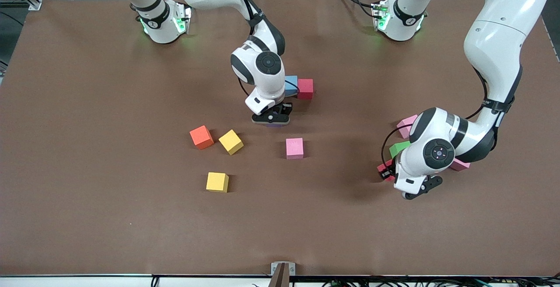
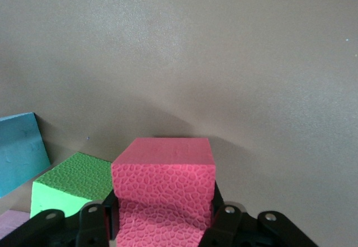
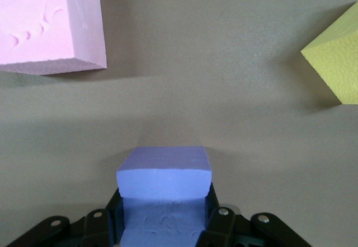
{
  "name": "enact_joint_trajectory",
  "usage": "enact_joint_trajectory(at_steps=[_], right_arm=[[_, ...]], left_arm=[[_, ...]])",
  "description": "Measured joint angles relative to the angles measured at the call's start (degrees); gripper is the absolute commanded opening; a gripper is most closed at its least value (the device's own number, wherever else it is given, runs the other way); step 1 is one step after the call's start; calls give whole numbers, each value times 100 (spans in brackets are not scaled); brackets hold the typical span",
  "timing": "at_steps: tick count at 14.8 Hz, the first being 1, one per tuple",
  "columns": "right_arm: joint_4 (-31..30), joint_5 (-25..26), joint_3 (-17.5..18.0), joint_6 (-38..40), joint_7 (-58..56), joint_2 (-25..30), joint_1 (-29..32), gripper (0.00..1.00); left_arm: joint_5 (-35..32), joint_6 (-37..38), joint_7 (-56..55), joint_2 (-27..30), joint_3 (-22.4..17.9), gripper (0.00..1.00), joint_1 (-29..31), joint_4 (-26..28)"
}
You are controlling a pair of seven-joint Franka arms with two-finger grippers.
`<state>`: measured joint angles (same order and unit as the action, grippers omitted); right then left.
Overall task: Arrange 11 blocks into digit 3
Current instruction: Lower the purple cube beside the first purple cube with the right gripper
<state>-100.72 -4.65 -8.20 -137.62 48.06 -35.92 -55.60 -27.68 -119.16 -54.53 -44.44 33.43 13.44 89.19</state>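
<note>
Left wrist view: left gripper (image 2: pixel 162 224) clamps a red block (image 2: pixel 163 188); right gripper (image 3: pixel 164 224) clamps a purple block (image 3: pixel 165 182) mid-table.

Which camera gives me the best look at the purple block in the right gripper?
The right wrist view: the purple block fills the space between the right gripper's fingers. The front view shows only a sliver under the gripper; the left wrist view shows none of it.

No readable text, label or number shows on anything

Both grippers (image 2: pixel 162 224) (image 3: pixel 162 224) low — fingers clamped.
</note>
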Motion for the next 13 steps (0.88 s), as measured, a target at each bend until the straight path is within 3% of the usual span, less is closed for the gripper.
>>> enact_joint_trajectory(at_steps=[13], right_arm=[[-5,35,4,-12,-263,31,-26,5]], left_arm=[[0,0,0,0,0,38,0,0]])
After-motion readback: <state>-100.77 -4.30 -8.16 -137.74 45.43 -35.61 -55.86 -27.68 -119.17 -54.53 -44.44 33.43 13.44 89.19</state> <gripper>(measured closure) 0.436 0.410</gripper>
